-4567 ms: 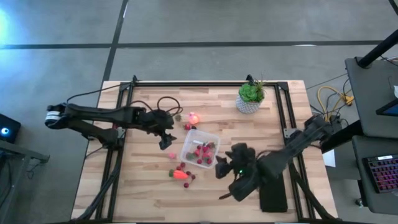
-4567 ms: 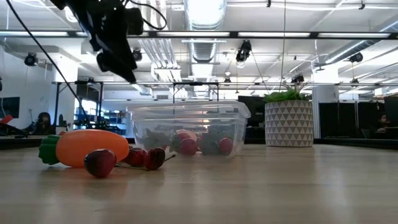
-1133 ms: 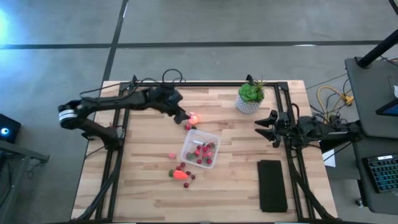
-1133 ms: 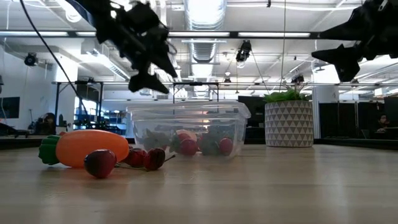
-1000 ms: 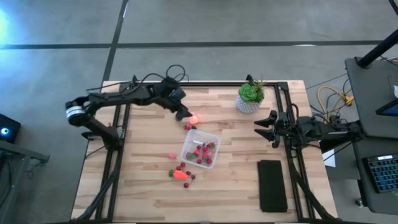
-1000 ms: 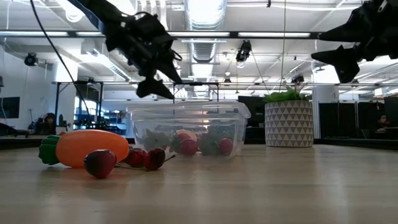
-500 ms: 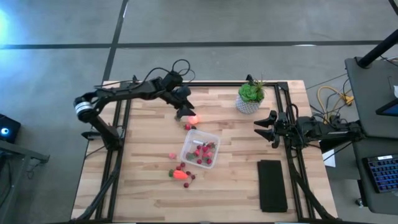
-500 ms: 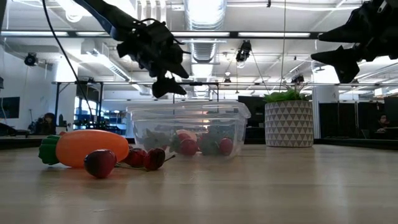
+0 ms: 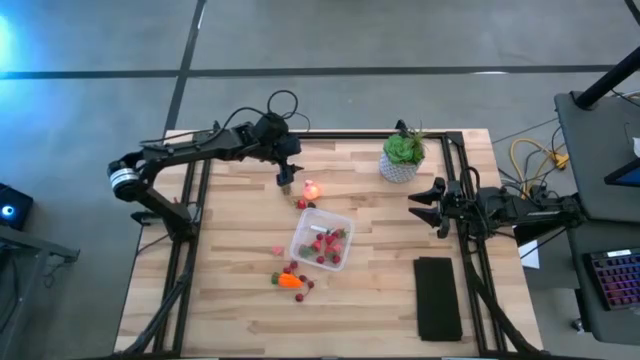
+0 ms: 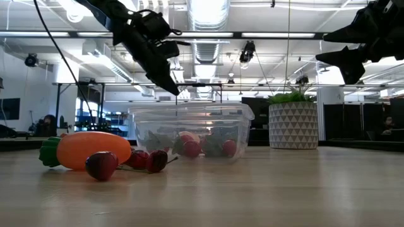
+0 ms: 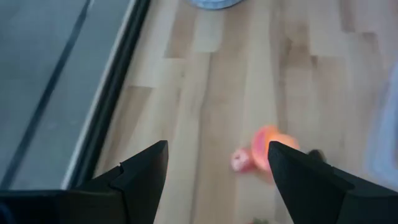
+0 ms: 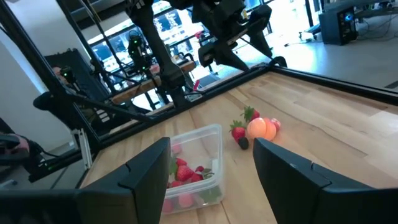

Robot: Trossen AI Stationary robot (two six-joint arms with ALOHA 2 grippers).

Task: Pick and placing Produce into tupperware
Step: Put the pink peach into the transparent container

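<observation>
Hovering my left gripper [image 9: 285, 178] open and empty near the table's far edge, I see the pink-orange fruit [image 9: 311, 190] just beside it. The tupperware [image 9: 321, 238] sits mid-table. My right gripper [image 9: 420, 205] waits half-open, empty, at the right edge.

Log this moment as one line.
left tool: open, above round fruit | right tool: open, idle at table edge | tupperware: partly filled

No readable text, label, brand, number or sign anywhere.
</observation>
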